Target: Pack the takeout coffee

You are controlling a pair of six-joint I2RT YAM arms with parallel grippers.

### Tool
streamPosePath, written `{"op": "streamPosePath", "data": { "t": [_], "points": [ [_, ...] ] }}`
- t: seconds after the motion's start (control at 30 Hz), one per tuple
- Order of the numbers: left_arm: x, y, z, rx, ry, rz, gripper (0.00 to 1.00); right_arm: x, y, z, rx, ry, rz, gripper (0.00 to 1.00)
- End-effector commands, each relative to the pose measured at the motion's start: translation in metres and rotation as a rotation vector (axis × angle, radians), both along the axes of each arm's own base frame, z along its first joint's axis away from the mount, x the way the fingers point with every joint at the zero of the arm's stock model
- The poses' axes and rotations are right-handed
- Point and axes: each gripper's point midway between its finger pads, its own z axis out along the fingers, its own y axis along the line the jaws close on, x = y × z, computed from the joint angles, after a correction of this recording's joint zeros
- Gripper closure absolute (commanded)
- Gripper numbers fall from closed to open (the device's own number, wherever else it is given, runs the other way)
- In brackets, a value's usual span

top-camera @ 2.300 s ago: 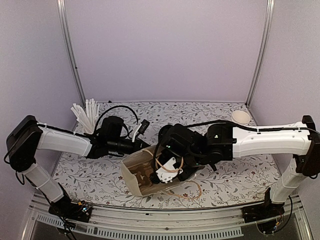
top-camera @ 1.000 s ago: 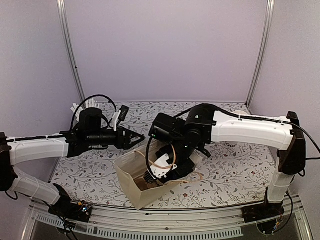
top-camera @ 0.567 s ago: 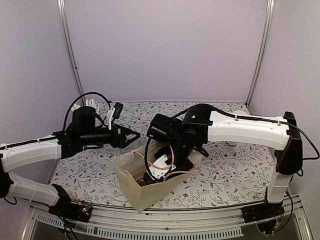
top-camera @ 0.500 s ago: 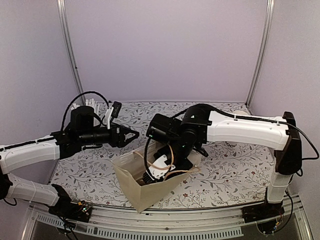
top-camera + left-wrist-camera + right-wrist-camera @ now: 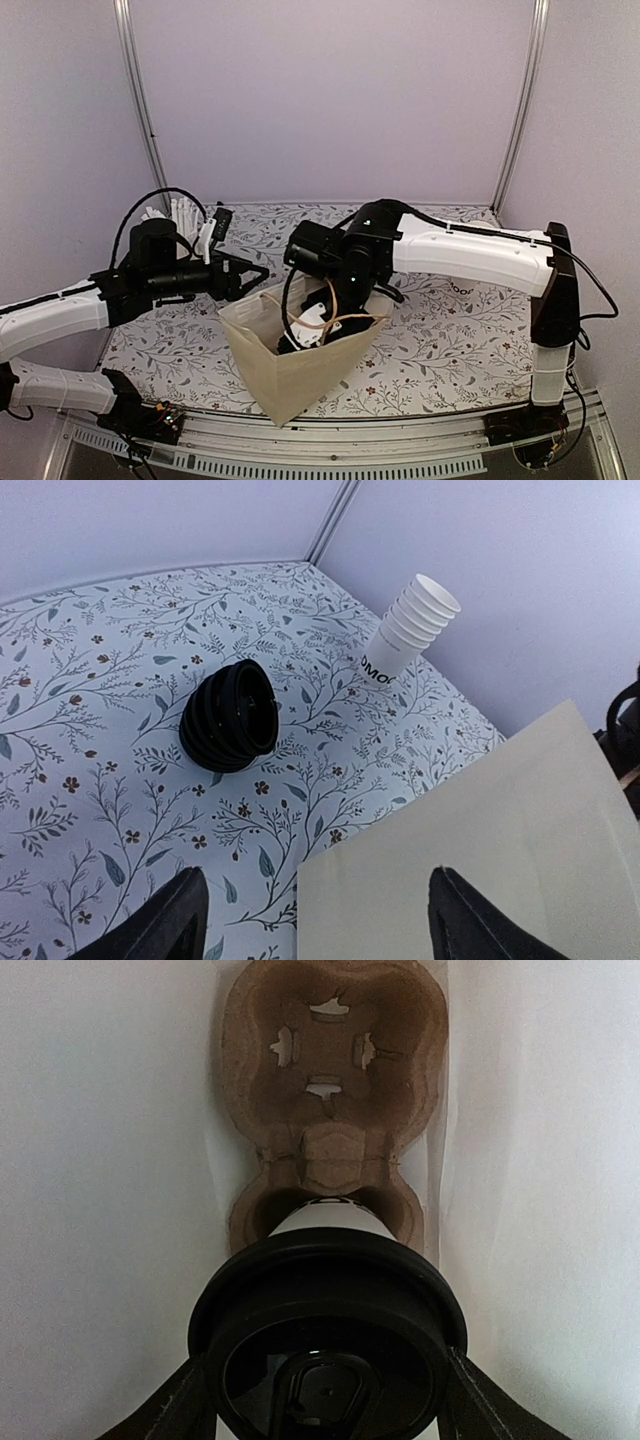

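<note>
**Coffee held low inside the bag**

A tan paper bag stands open by the table's near edge. Its walls hide most of the right gripper, whose arm bends down into it from the right. The fingers clasp the takeout coffee at its black lid, over one pocket of a pulp carrier. The left gripper hovers level at the bag's left side, fingers wide. Farther off are black lids and stacked cups.

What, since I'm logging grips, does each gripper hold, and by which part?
Right gripper: the takeout coffee, pinched at its black lid rim. Left gripper: open, holding nothing.
</note>
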Motion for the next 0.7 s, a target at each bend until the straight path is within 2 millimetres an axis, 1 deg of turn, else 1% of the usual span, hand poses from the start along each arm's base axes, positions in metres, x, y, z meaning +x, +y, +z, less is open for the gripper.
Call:
{"op": "streamPosePath", "data": {
  "t": [0.0,0.1,0.2,0.33,0.4,0.57,0.67],
  "points": [
    [-0.001,0.010,0.002,0.006,-0.005,0.034,0.22,-0.019,-0.012,-0.032,-0.112,0.154,0.010,0.51],
    [-0.001,0.015,0.002,0.009,-0.009,0.052,0.22,-0.018,-0.012,-0.038,-0.133,0.200,-0.006,0.51],
    [-0.001,0.016,0.002,0.011,-0.009,0.059,0.22,-0.011,-0.010,-0.046,-0.131,0.216,-0.025,0.51],
    [-0.001,0.021,0.007,0.039,-0.006,0.072,0.22,-0.006,-0.007,-0.063,-0.149,0.237,-0.065,0.51],
    [-0.003,0.024,0.015,0.053,-0.012,0.077,0.22,-0.006,-0.006,-0.069,-0.161,0.252,-0.078,0.51],
    [-0.013,0.026,0.030,0.094,-0.008,0.038,0.21,-0.004,-0.005,-0.072,-0.160,0.251,-0.098,0.51],
    [-0.027,0.021,0.035,0.104,0.024,-0.038,0.21,-0.001,-0.006,-0.084,-0.183,0.237,-0.127,0.51]
  ]
}}
